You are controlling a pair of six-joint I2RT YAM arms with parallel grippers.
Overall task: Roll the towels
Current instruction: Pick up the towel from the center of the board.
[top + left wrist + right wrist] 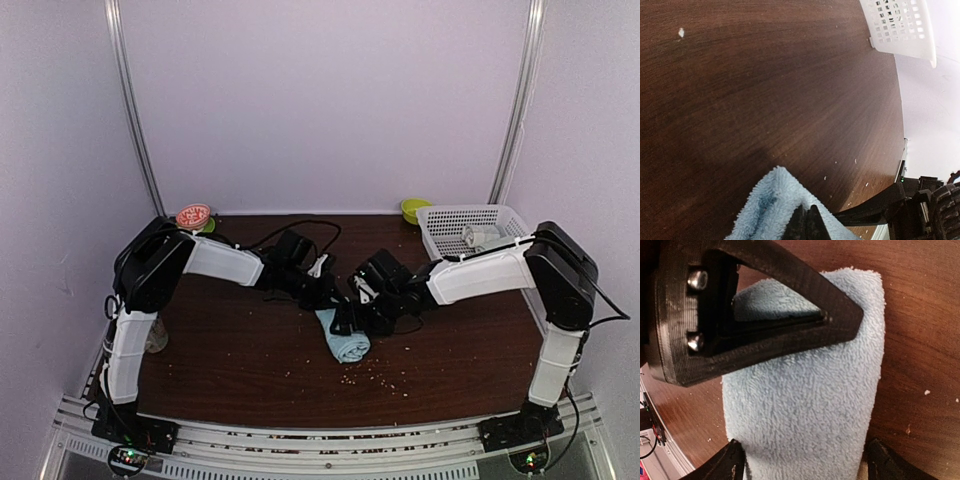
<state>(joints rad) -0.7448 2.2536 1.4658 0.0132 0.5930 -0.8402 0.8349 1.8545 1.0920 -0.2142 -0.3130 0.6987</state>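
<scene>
The light blue towel [348, 345] lies near the middle of the counter [230, 350], a little toward six o'clock from the centre. It is gathered into a narrow, thick strip. Its long sides run roughly straight and one short end is rounded over, so it looks to be partly rolled or folded.

Your left hand [804, 225] reaches in from ten o'clock of the towel. Its two fingers are closed tight together and their tips rest on the cloth. That reads as a pin, holding one end down so the strip cannot slide or spring open. You cannot tell from these views whether any fold is caught between the fingers.

Your right hand [805, 460] comes in from two o'clock with its fingers spread wide. One tip stands on each side of the strip and neither clamps it. Straddling it this way looks like a stance for taking hold across its width, or for having let it go.

At two o'clock on the counter, well apart from the towel, stands a white basket [440, 222]. A pale bundle [482, 237] lies inside it, too small to identify. Crumbs are scattered near the towel.
</scene>
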